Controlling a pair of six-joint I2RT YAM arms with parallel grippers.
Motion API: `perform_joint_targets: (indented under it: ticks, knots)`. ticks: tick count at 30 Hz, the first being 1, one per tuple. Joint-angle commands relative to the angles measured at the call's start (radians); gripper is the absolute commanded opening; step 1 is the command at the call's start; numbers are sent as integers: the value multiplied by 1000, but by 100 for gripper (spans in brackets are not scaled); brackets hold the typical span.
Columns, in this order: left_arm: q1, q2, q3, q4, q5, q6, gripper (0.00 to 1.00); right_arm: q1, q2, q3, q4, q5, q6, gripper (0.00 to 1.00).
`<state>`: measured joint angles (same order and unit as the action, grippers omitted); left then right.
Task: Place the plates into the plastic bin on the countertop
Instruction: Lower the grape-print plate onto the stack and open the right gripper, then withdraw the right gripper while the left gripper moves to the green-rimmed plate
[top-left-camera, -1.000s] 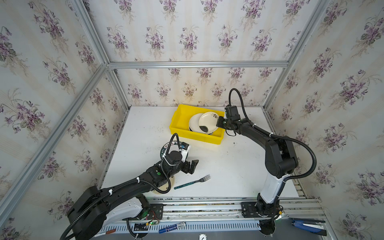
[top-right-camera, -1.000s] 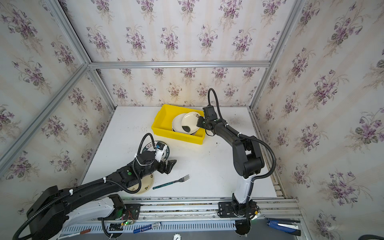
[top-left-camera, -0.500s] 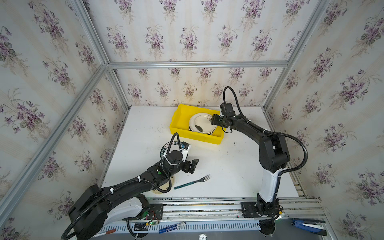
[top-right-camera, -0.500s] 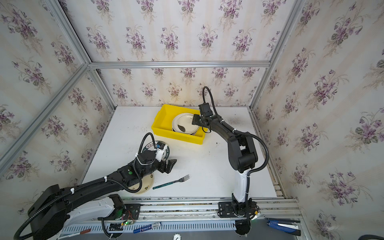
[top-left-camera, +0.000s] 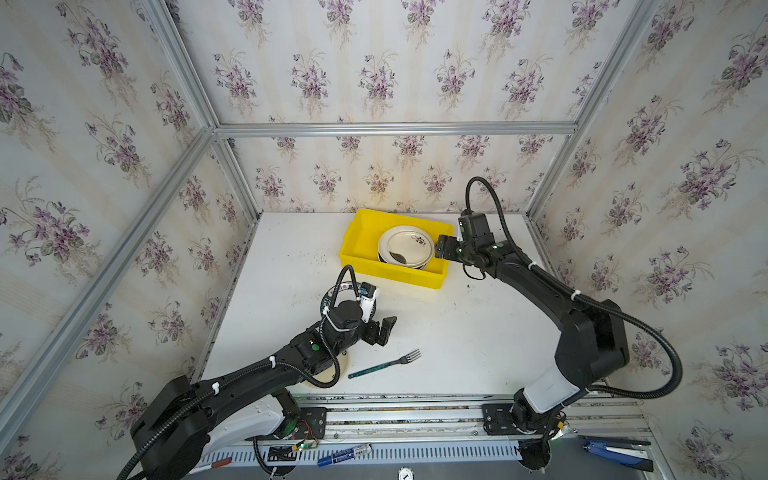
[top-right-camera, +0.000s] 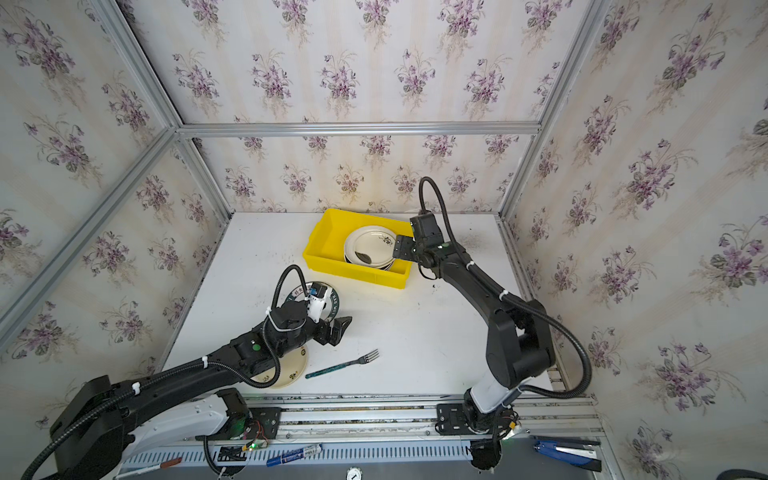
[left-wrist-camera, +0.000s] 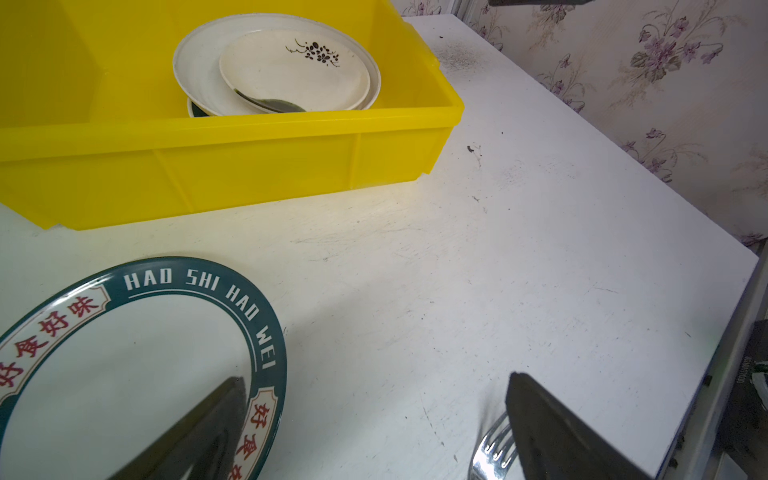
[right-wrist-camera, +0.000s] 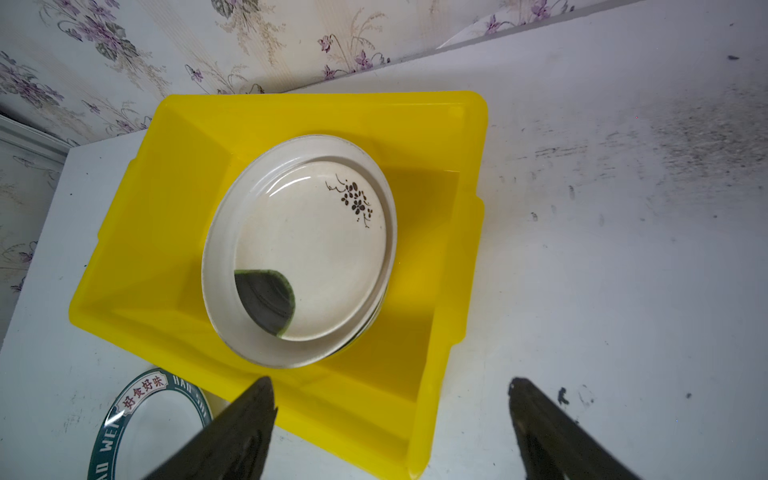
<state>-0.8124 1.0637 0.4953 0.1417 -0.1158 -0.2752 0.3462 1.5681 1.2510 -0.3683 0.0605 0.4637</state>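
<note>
Our right gripper (right-wrist-camera: 390, 380) is open now and no longer holds the cream plate (right-wrist-camera: 307, 249), which lies on the stack in the yellow bin (right-wrist-camera: 166, 199). One more done. Our left gripper (left-wrist-camera: 376, 378) hangs open over the teal-rimmed plate (left-wrist-camera: 124, 353) on the countertop (left-wrist-camera: 457, 270). Our left arm hides most of another plate (top-right-camera: 293, 368); we cannot count the stack.

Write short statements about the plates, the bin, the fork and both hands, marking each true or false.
1. The bright yellow plastic bin holds stacked cream round plates. True.
2. The right hand grips the top plate. False: it is open, holding nothing.
3. The white round plate with dark teal rim lies in the bin. False: it lies on the white countertop.
4. The teal-handled metal fork lies on the countertop. True.
5. The left hand is open. True.
</note>
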Motion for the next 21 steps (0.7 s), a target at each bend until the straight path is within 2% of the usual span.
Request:
perform_joint_targets:
  ticks: [1,5,9,17,21]
  knots:
    - [-1,6,2,3,-26,-16,100,-3,-100,-89,20,10,1,90]
    - [-1,35,27,-40,-67,-31,100,-19,-260,-257,62,-14,34,92]
    - [-1,33,28,-52,-100,-36,100,-33,-362,-378,141,-44,12,95]
    - [-1,-28,9,-83,-206,-42,100,-42,-382,-456,145,-140,-81,98]
    - [4,-75,-21,-93,-332,-52,100,-46,-382,-472,117,-164,-102,98]
